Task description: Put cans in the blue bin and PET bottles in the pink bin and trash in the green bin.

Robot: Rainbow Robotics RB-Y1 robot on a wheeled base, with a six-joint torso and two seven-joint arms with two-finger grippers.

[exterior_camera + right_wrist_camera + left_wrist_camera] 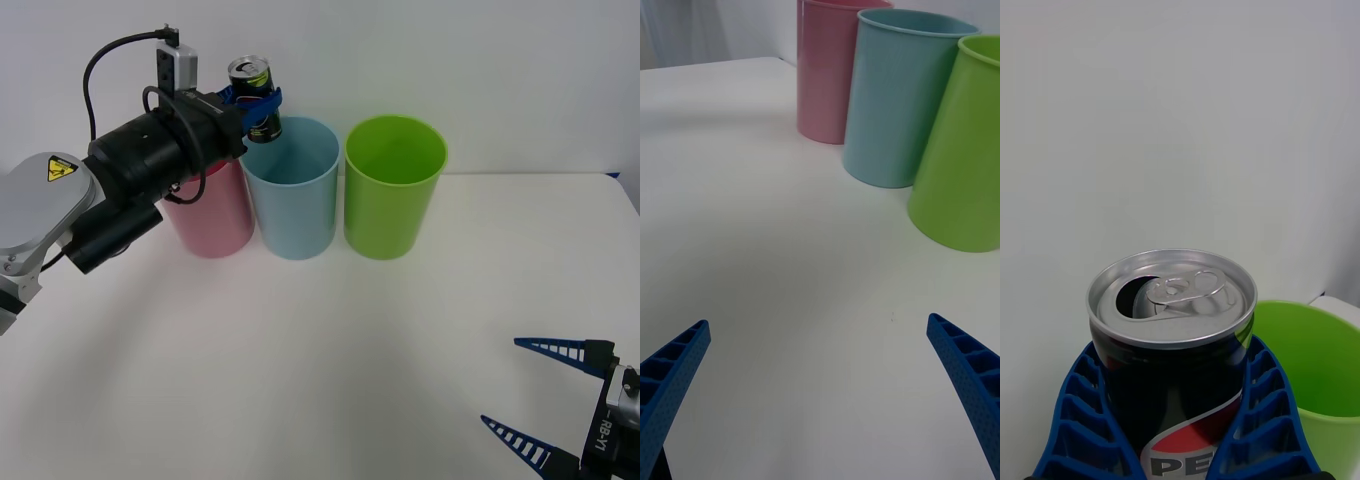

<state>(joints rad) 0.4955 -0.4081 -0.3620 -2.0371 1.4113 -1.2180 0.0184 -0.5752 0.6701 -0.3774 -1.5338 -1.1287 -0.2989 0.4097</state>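
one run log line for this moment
left gripper: shut on can, above blue bin rim | right gripper: open, idle near table edge | can not yet released

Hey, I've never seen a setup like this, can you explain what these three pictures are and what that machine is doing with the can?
It is a two-armed robot sorting rubbish at a white table. The wide picture looks down from above its arms. The other two come from cameras on its wrists. Three tall bins stand in a row: pink bin, blue bin, green bin. The left hand grips a can between blue ribbed fingers, raised above the blue bin's rim. The can's top is already opened. The right hand waits open, low over the table's near right corner, holding nothing.
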